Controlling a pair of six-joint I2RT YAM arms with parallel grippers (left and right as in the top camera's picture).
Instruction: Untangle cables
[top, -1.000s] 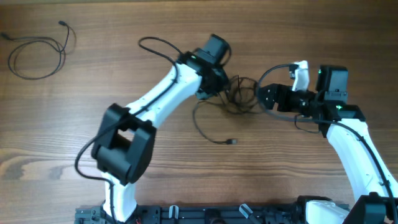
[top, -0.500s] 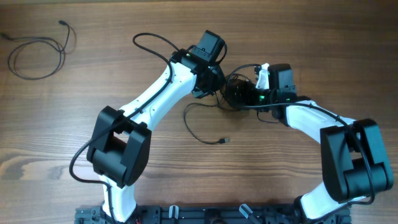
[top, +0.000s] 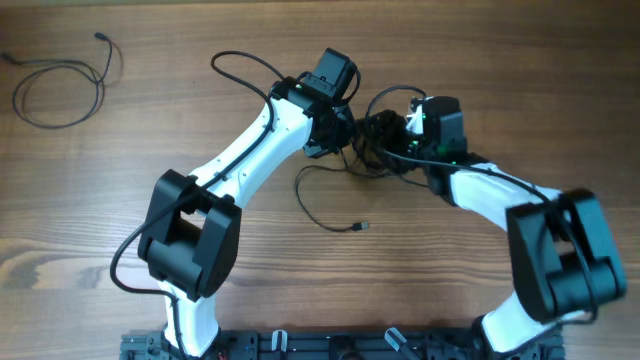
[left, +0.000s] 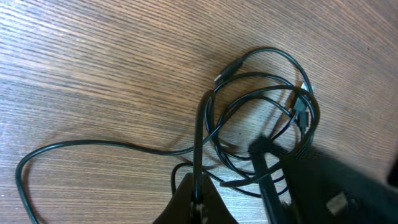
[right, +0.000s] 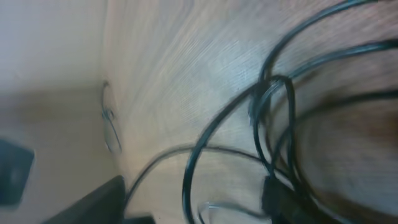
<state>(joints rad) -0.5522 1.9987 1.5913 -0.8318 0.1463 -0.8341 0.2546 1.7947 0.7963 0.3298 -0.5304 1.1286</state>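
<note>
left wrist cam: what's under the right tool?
The bundle's lower right loops run under the right tool and vanish there. The wood table shows around it. Whether a strand sits between its fingers is covered.

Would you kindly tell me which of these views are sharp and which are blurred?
Overhead: evenly lit and sharp, the tangle of thin black cables crisp. Left wrist: sharp too, grain of the brown wooden table clear. Right wrist: heavily smeared, the cables soft but their loops traceable.
</note>
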